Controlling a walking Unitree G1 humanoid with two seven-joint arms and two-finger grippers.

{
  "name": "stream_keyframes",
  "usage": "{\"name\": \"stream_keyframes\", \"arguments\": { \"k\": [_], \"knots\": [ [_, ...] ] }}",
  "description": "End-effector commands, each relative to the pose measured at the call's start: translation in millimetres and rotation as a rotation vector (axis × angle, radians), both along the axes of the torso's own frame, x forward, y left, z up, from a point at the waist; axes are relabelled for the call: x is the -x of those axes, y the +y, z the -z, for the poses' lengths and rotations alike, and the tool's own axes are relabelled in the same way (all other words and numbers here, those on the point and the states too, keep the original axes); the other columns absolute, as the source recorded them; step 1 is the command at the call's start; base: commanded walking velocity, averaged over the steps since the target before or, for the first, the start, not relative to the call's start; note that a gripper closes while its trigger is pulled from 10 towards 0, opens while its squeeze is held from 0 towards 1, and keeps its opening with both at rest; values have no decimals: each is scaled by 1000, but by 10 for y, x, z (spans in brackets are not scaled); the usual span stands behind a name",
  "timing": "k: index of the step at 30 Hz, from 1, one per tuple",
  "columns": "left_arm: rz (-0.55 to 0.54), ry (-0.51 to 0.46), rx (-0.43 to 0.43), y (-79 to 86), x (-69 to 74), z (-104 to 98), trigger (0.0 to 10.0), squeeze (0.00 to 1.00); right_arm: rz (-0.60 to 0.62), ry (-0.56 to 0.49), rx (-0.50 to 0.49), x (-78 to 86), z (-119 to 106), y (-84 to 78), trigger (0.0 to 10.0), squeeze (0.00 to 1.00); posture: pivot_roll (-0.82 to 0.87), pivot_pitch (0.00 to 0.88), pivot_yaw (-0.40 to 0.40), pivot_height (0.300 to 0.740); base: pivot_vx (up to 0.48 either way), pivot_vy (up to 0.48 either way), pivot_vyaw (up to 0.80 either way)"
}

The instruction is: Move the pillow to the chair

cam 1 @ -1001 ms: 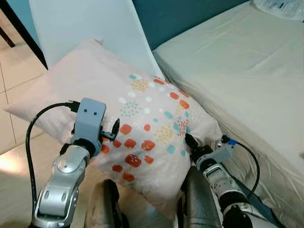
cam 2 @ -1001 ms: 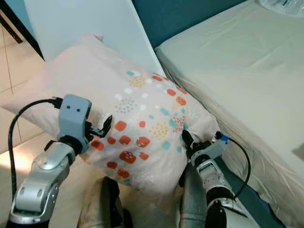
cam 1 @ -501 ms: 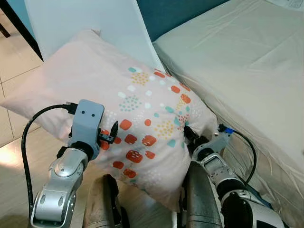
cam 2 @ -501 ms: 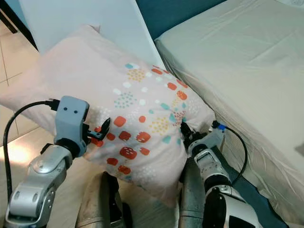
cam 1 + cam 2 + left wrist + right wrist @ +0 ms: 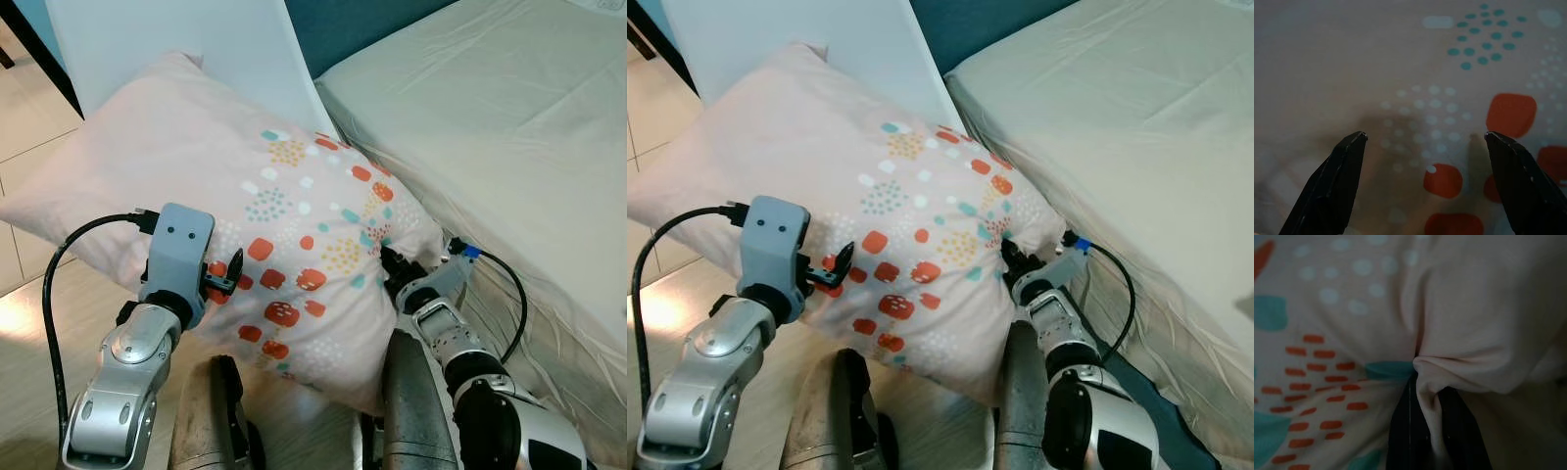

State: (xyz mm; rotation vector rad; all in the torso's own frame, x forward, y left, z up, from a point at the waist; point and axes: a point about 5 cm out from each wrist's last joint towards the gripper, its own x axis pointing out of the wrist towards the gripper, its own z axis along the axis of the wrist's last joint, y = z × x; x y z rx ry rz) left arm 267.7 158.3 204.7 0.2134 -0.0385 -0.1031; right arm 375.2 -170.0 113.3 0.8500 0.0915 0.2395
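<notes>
The pillow (image 5: 265, 215) lay tilted against the white chair (image 5: 186, 49) at twelve o'clock. The right gripper (image 5: 389, 266) pinched its four-o'clock corner; the left gripper (image 5: 1425, 142) gaped wide above the fabric. It should close before lifting, I judged.

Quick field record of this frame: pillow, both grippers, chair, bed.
pillow: pale pink pillow with orange and teal dots, leaning on the chair
left gripper: left gripper, fingers open, hovering over the pillow's near left side
right gripper: right gripper, shut on a fold of fabric at the pillow's right edge
chair: white chair behind the pillow
bed: bed with cream sheet, to the right
</notes>
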Motion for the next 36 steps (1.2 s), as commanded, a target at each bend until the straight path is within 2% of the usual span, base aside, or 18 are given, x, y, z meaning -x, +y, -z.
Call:
{"name": "stream_keyframes", "arguments": {
  "k": [1, 3, 4, 5, 6, 7, 8, 11, 13, 14, 18, 22, 24, 28, 29, 31, 32, 36],
  "knots": [
    [-16, 11, 7, 25, 22, 18, 10000, 0, -73, -130, 36, -104, -282, 164, 0, 0, 70, 466, 64, 571, 0, 0, 0],
    [-18, 11, 9, 23, 19, 18, 10000, 0, -98, -205, 50, -155, -466, 227, 0, 0, 68, 462, 63, 571, 0, 0, 0],
    [-18, 11, 9, 23, 19, 18, 10000, 0, -98, -205, 50, -155, -466, 227, 0, 0, 68, 462, 63, 571, 0, 0, 0],
    [-18, 9, 10, 20, 15, 17, 10000, 0, -121, -289, 86, -205, -685, 294, 0, 0, 68, 460, 62, 571, 0, 0, 0],
    [-18, 9, 10, 18, 13, 15, 10000, 0, -130, -330, 109, -225, -797, 328, 0, 0, 68, 460, 62, 571, 0, 0, 0],
    [-18, 9, 10, 18, 13, 15, 10000, 0, -130, -330, 109, -225, -797, 328, 0, 0, 68, 460, 62, 571, 0, 0, 0],
    [-19, 8, 12, 16, 8, 16, 10000, 0, -136, -370, 128, -243, -910, 360, 0, 0, 64, 455, 61, 571, 0, 0, 0],
    [-18, 2, 17, 2, -14, 9, 10000, 0, -136, -478, 284, -306, -1249, 448, 0, 0, 58, 448, 57, 571, 0, 0, 0],
    [-18, 1, 20, -5, -18, 8, 10000, 0, -121, -511, 356, -335, -1386, 469, 0, 0, 56, 446, 55, 571, 0, 0, 0],
    [-18, 1, 20, -5, -18, 8, 10000, 0, -121, -511, 356, -335, -1386, 469, 0, 0, 56, 446, 55, 571, 0, 0, 0],
    [-17, 1, 29, -28, -17, 18, 10000, 0, -71, -515, 573, -397, -1539, 493, 0, 0, 49, 442, 50, 571, 0, 0, 0],
    [-14, 1, 37, -58, -18, 22, 10000, 0, 23, -432, 732, -450, -1504, 445, 0, 0, 58, 445, 46, 571, 0, 0, 0],
    [-13, 2, 38, -60, -11, 20, 10000, 0, 73, -399, 778, -466, -1491, 401, 0, 0, 71, 446, 44, 571, 0, 0, 0],
    [-16, 2, 38, -52, 12, 12, 10000, 0, 133, -385, 791, -486, -1562, 357, 0, 0, 95, 448, 41, 571, 0, 0, 0],
    [-19, 1, 36, -45, 19, 7, 10000, 0, 154, -400, 748, -498, -1674, 361, 0, 0, 99, 449, 40, 571, 0, 0, 0],
    [-19, 1, 36, -45, 19, 7, 10000, 0, 154, -400, 748, -498, -1674, 361, 0, 0, 99, 449, 40, 571, 0, 0, 0],
    [-22, 1, 35, -37, 28, 4, 10000, 0, 156, -431, 725, -501, -1789, 397, 0, 0, 103, 449, 38, 571, 0, 0, 0],
    [-25, 2, 35, -36, 36, 9, 10000, 0, 138, -500, 679, -493, -1991, 497, 0, 0, 103, 450, 38, 571, 0, 0, 0]
  ]
}}
